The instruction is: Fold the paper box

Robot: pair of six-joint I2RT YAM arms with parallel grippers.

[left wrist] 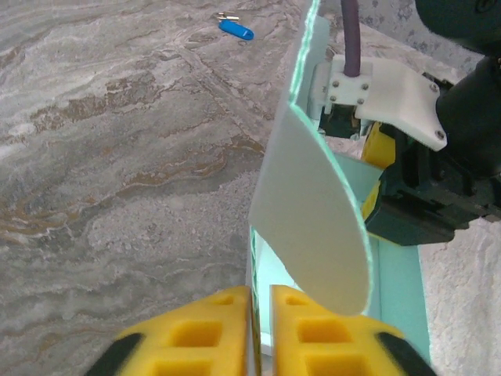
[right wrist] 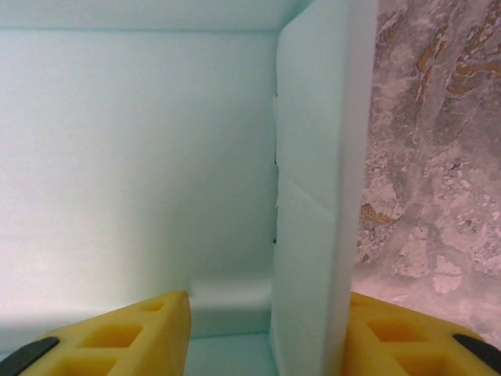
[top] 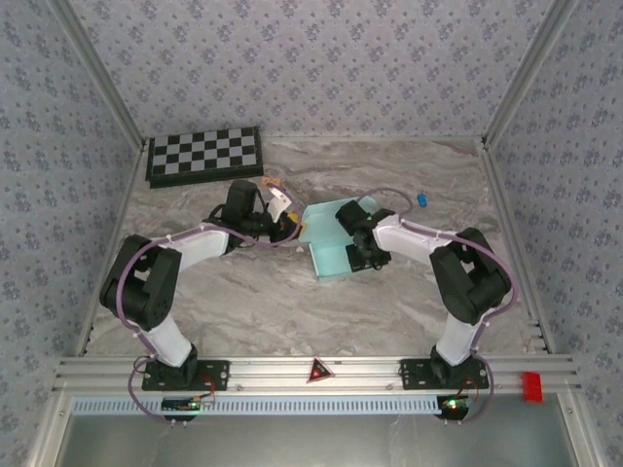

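Left arm (top: 190, 248): elbow raised, forearm laid rightward across the bench (top: 253, 302). Left jaws: narrow, with a thin card edge of the paper box (top: 331, 263) loose between the yellow fingers (left wrist: 207, 333).
Right arm (top: 419, 236): forearm reached leftward over the box. Right jaws: wide, with an upright box wall straddled and a gap left on its inner side.
A rounded standing flap is given by the left wrist view; the box's mid-bench place is given from above.
Beyond: small blue tag (top: 421, 198); checkerboard (top: 204, 154), far left.
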